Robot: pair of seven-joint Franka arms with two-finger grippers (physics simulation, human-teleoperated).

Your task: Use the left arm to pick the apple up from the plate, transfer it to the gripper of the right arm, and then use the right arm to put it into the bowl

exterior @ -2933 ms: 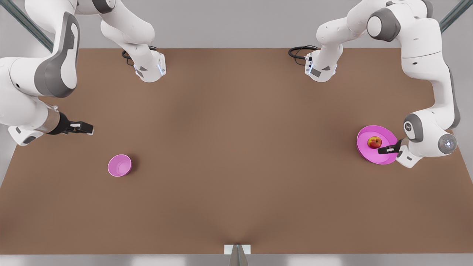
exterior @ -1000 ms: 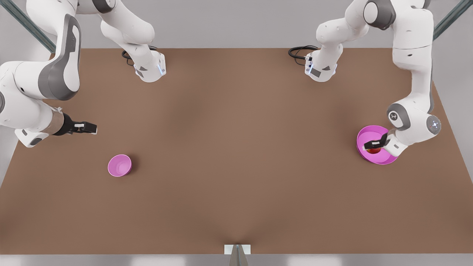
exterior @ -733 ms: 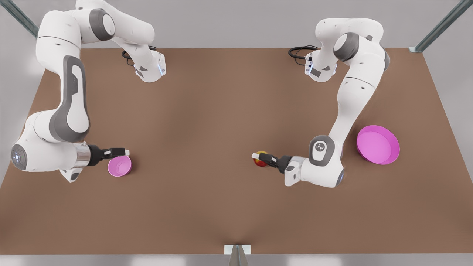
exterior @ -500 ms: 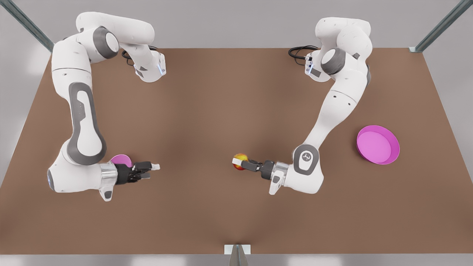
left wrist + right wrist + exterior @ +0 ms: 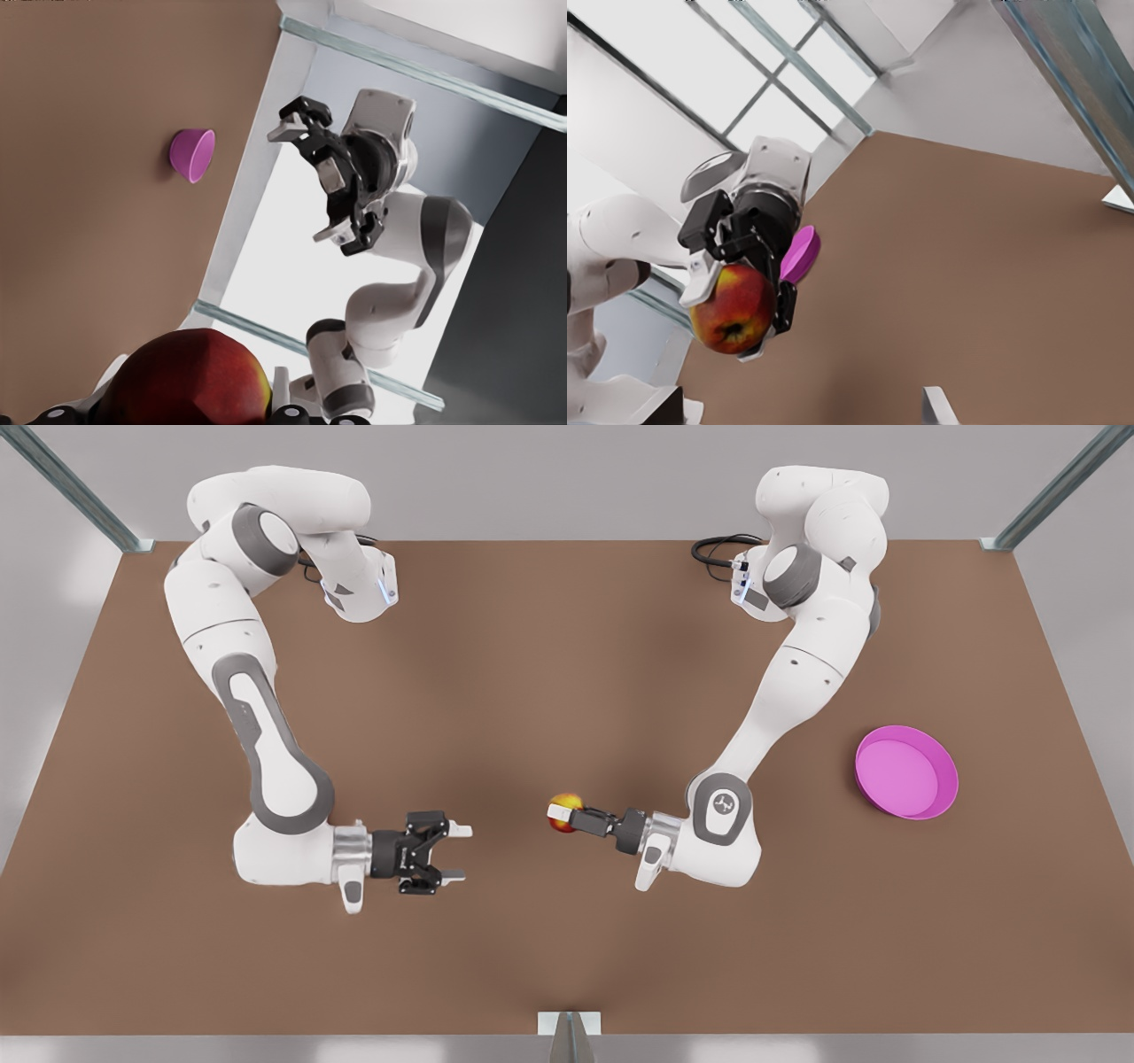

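The red and yellow apple [image 5: 564, 813] hangs above mid-table with my left gripper [image 5: 558, 813] shut on it, on the arm at the front view's right. Up close the apple [image 5: 182, 376] sits between that gripper's fingers. My right gripper [image 5: 456, 854] faces it from the front view's left, open and empty, a short gap away. From the right wrist I see the apple [image 5: 733, 310] in the left gripper [image 5: 737, 308]. The bowl [image 5: 192, 155] stands on the table behind the right gripper [image 5: 306, 184]. The plate [image 5: 905, 771] lies bare at the front view's right.
The brown table [image 5: 567, 691] stretches between both arm bases [image 5: 359, 593] [image 5: 766, 593] at the back. A small white and grey bracket [image 5: 569, 1027] sits at the near edge. Metal frame struts [image 5: 1054, 487] rise at the corners.
My right arm swung toward the apple and its fingers spread wide; its wrist and lower forearm now cover the bowl in the front view. My left gripper edged slightly toward it, still holding the apple.
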